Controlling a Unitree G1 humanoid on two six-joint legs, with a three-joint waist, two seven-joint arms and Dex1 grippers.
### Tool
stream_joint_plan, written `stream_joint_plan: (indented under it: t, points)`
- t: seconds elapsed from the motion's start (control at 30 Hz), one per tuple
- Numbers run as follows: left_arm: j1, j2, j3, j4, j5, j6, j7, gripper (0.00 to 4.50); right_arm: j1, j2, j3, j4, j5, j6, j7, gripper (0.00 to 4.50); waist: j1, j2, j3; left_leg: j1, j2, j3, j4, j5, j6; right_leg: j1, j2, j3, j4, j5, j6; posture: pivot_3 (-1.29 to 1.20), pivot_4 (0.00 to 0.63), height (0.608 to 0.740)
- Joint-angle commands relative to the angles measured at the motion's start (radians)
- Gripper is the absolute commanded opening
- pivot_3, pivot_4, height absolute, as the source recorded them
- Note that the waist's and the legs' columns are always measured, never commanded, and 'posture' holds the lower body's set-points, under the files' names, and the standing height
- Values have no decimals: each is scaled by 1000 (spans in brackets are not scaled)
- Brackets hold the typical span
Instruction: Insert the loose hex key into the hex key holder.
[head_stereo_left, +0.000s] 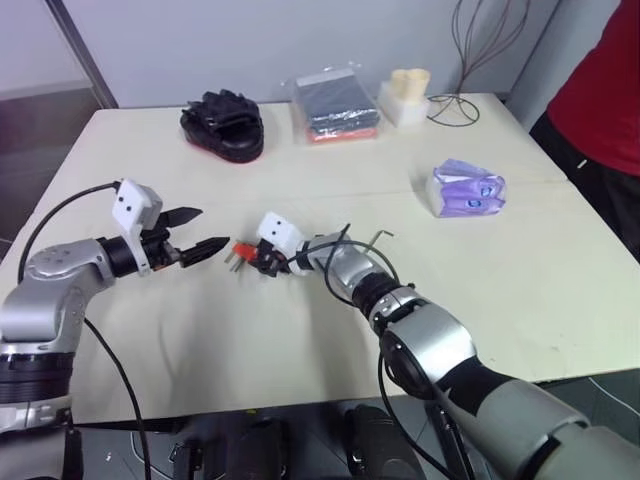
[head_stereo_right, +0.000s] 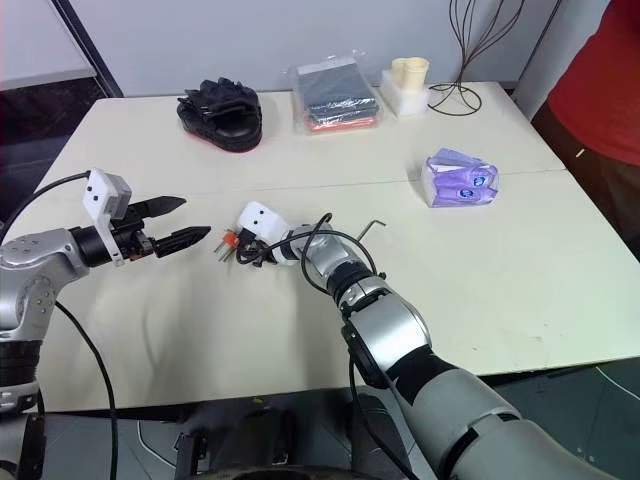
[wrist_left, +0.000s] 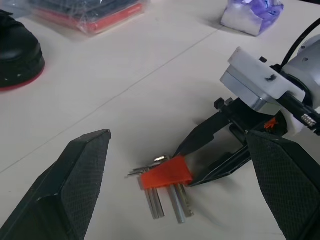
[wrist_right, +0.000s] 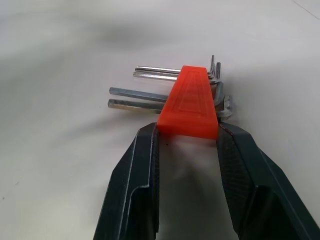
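Observation:
The hex key holder (wrist_right: 190, 102), a small orange-red block with several short metal keys sticking out of it, lies on the cream table (head_stereo_left: 300, 340) left of centre. My right gripper (wrist_right: 187, 132) reaches in from the right, and its two black fingers (wrist_right: 145, 150) press on both sides of the block's wide end. The loose hex key (head_stereo_left: 378, 237), a thin grey L-shaped rod, lies on the table behind my right forearm. My left gripper (head_stereo_left: 213, 228) hovers just left of the holder (head_stereo_left: 243, 250), open and holding nothing.
A purple tissue packet (head_stereo_left: 466, 188) lies at the right. Along the table's far edge are a black padded mitt (head_stereo_left: 222, 123), a plastic-wrapped dark bundle (head_stereo_left: 335, 105), a white box with cups (head_stereo_left: 405, 98) and a wire stand (head_stereo_left: 455, 105). A person in red (head_stereo_left: 600, 90) stands at the far right.

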Motion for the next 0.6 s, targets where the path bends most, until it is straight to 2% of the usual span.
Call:
stream_joint_plan:
  t: [0.03, 0.2, 0.37, 0.6]
  points:
    - [-5, 9, 14, -19, 3, -15, -1, 4500, 34, -7, 26, 38, -37, 41, -30, 1055, 1, 0, 0, 3, 0, 0, -1, 0, 0, 3, 0, 0, 0, 0, 0, 0, 150, 740]
    - [-2, 11, 13, -19, 4, -16, -4, 4500, 19, -36, 50, 23, -61, -14, -43, 1055, 1, 0, 0, 4, 0, 0, -1, 0, 0, 4, 0, 0, 0, 0, 0, 0, 150, 740]
    - [-18, 22, 8, 5, 9, -21, -30, 4500, -38, -115, 68, -52, -66, -135, -11, 1055, 16, 0, 0, 2, -1, 0, -1, 0, 0, 3, 0, 0, -1, 0, 0, 0, 150, 740]
    - [-178, 16, -57, 169, 53, -65, -111, 4500, -34, -330, 110, -355, -101, -318, 45, 1055, 26, 0, 1, -9, -1, 0, 1, 0, 0, -7, 0, 0, -1, 0, 0, 0, 150, 740]
